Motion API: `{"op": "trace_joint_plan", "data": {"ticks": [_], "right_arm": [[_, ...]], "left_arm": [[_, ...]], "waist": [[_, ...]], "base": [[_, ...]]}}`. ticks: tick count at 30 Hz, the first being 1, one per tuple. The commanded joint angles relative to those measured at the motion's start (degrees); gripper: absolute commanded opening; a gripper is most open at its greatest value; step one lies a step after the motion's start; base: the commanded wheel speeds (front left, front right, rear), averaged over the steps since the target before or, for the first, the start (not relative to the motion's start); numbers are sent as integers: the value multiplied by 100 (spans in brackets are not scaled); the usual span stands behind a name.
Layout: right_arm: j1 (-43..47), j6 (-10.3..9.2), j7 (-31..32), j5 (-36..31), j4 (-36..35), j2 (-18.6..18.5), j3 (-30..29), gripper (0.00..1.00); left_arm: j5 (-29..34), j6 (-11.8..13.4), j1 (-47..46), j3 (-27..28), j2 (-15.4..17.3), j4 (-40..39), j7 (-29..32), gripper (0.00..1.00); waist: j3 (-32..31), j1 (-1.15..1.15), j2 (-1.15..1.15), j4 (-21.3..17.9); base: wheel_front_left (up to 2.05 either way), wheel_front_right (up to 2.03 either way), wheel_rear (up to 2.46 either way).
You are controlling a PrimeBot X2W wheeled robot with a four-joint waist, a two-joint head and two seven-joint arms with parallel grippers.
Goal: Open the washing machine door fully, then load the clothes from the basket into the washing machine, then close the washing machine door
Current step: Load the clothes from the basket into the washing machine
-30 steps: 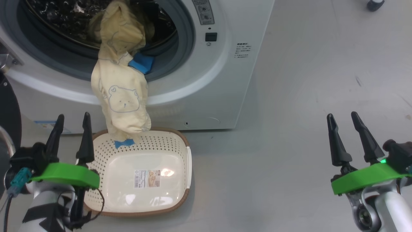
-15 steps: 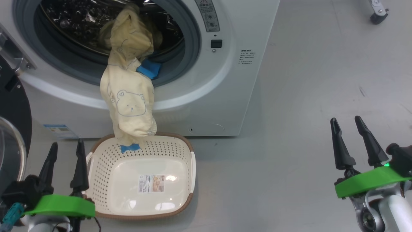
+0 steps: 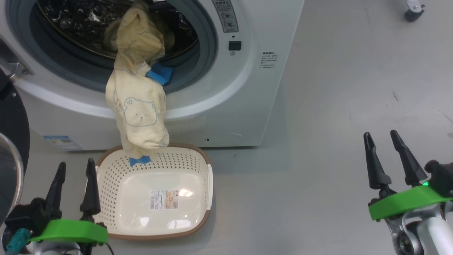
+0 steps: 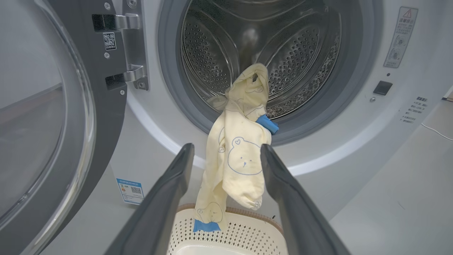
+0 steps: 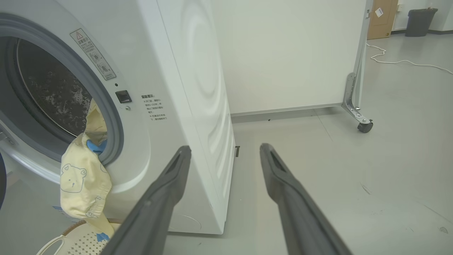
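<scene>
**Garment hung on the lip, left gripper backed off**

In the last second my left gripper (image 3: 76, 163) has drawn back beside the basket (image 3: 124, 198), fingers spread, holding nothing. My right gripper (image 3: 380, 134) hangs spread too, well off to the side. The clothes (image 3: 136, 106) haven't shifted: soft cream fabric with a bear outline droops from the perforated steel drum (image 4: 247, 42) over the grey rubber gasket (image 3: 208, 49), and its blue tail touches the holed plastic basket. The washing machine door (image 4: 42, 124) stands wide, so I judge loading unfinished.

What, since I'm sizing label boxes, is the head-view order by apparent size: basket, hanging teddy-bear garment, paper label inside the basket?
1. basket, largest
2. teddy-bear garment, long but narrower
3. paper label, clearly smallest
</scene>
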Motion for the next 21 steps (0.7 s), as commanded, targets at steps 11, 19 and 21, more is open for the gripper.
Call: {"op": "trace_joint_plan", "data": {"ticks": [11,19,21], "right_arm": [[-340,9,-37,-47,-292,3,92,100],[-606,9,-37,-55,-307,133,177,100],[-663,9,-37,-60,-315,154,197,100]], "left_arm": [[-265,3,-704,-183,185,614,-38,100],[-532,3,-1522,-528,357,1496,-38,100],[-602,3,-1727,-609,416,1709,-38,100]], "waist": [[613,0,0,-120],[1117,0,0,-303],[1222,0,0,-345]], "base": [[0,0,0],[0,0,0],[0,0,0]]}}
